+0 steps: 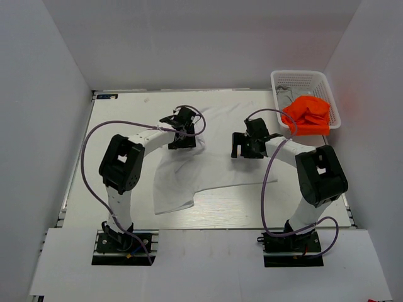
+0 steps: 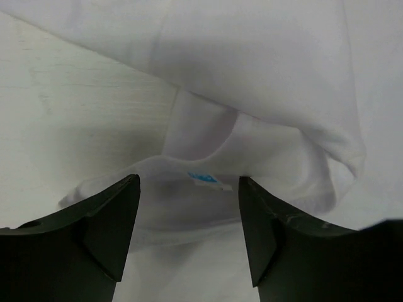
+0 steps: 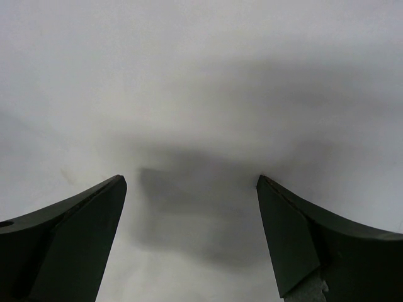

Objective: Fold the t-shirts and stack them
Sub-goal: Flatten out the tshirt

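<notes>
The white t-shirt (image 1: pixel 208 167) lies spread over the middle of the table, partly folded. My left gripper (image 1: pixel 181 139) is open, low over its left part; in the left wrist view (image 2: pixel 189 189) the collar with a blue label (image 2: pixel 204 178) lies between the fingers. My right gripper (image 1: pixel 242 148) is open over the shirt's right part; the right wrist view (image 3: pixel 192 189) shows only smooth white cloth (image 3: pixel 201 94) between the fingers. The orange t-shirt (image 1: pixel 308 114) lies bunched in the white basket (image 1: pixel 283 78), with a bit of grey cloth (image 1: pixel 282 94) beside it.
The basket stands at the table's far right corner, against the right wall. White walls close in the table on the left, back and right. Purple cables loop from both arms over the table.
</notes>
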{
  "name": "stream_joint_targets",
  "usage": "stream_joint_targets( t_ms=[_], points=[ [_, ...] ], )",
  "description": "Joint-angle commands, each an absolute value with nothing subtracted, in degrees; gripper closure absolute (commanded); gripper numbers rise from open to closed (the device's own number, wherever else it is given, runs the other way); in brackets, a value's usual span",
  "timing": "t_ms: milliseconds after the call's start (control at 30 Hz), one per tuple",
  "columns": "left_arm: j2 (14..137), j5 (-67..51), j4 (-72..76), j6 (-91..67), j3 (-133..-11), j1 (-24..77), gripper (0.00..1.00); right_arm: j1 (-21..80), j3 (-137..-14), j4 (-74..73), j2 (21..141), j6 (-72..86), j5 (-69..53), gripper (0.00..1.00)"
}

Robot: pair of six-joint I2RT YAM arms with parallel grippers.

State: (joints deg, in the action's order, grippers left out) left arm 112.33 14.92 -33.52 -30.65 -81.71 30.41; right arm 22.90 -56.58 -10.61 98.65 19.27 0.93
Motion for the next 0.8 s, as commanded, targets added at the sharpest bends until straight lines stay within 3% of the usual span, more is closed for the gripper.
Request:
stream_joint_targets(
  t_ms=[0,33,100,133,167,233,567,767],
  points=[
    [114.69,11.17,-31.63,-28.65,-85.5,29.19,0.27,22.85,-57.48,-13.45,100.9,18.46,2.29,0.1],
    [115.48,10.64,-32.34,-28.65,-86.04,29.18,0.32,22.94,-57.57,-13.53,100.99,18.54,2.55,0.1],
    [116.8,10.63,-33.74,-29.35,-87.09,28.57,0.54,22.85,-57.65,-13.89,100.9,18.37,2.99,0.1],
    [117.33,11.16,-35.06,-29.36,-87.62,28.56,0.66,22.76,-57.66,-13.97,100.9,18.37,3.6,0.1],
    [117.33,11.68,-35.76,-30.4,-87.63,27.96,0.86,22.76,-57.57,-13.97,100.81,18.37,3.78,0.1],
    [116.72,14.05,-37.6,-32.6,-87.63,27.95,1.0,22.76,-57.83,-14.15,100.81,18.37,4.22,0.1],
    [112.94,24.51,-46.13,-39.55,-83.68,22.77,1.0,22.67,-57.66,-15.9,102.3,20.39,9.31,0.1],
    [108.99,23.65,-47.37,-42.19,-78.5,15.74,0.98,21.71,-58.1,-18.28,104.15,22.41,11.52,0.1]
  ],
)
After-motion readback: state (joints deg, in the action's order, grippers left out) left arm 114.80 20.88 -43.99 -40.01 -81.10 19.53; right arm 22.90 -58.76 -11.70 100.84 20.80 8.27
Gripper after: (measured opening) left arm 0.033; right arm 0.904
